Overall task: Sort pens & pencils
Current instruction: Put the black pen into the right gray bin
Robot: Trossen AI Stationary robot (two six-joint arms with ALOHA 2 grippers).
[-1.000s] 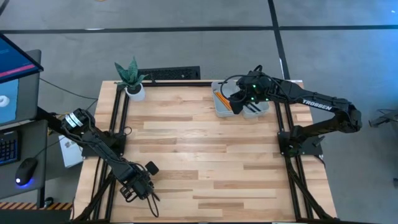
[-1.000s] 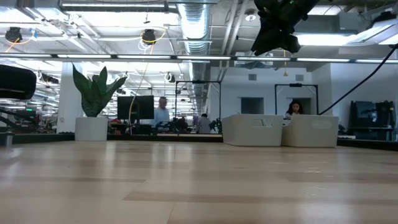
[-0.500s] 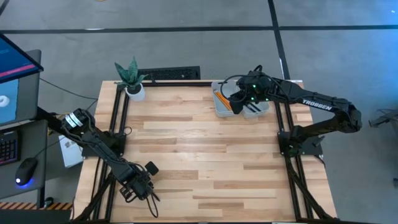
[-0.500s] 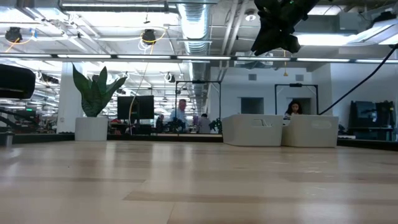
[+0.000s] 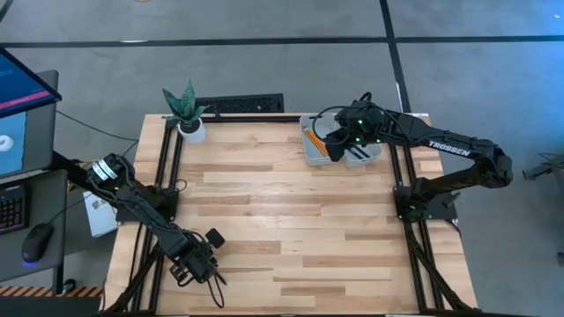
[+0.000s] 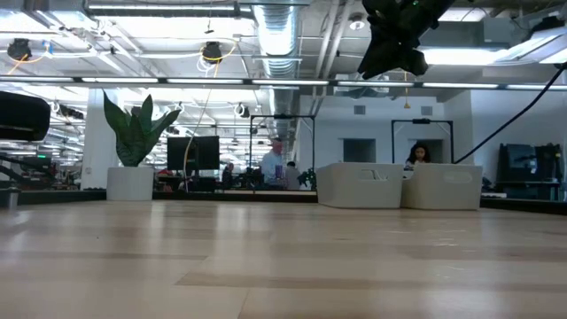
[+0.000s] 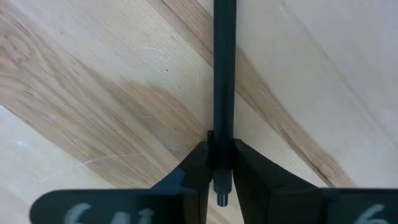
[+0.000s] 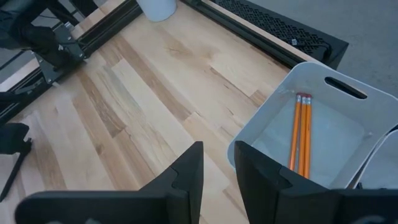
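- At the near left corner of the table (image 5: 264, 211), low over the wood: the left gripper (image 7: 221, 155), fingers drawn in against both sides of one black pen (image 7: 224, 74). Gripped close to one end, so most of the barrel runs out ahead of the fingers (probably the easiest end to reach on something this slim lying flat).
- Hard to tell from the wrist view whether the pen is lifted or resting on the boards; close to the surface either way.
- At the far left corner: a potted plant (image 5: 187, 110), well apart from the sorting.
- Toward the far right corner: a white bin (image 8: 267, 134) with orange pencils (image 8: 300, 134) lying side by side in it, three visible from the right wrist. Kept to their own container, which is the point of the sort.
- Just beside it, nearer the right edge: a second bin (image 5: 363, 155), black pens in it partly hidden by the arm; by judgement the place meant for pens.
- Above the two bins: the right gripper (image 8: 217, 171), fingers a narrow gap apart with nothing between them. Waiting there clear of the pencils, leaving the long carry across the table to the left arm.
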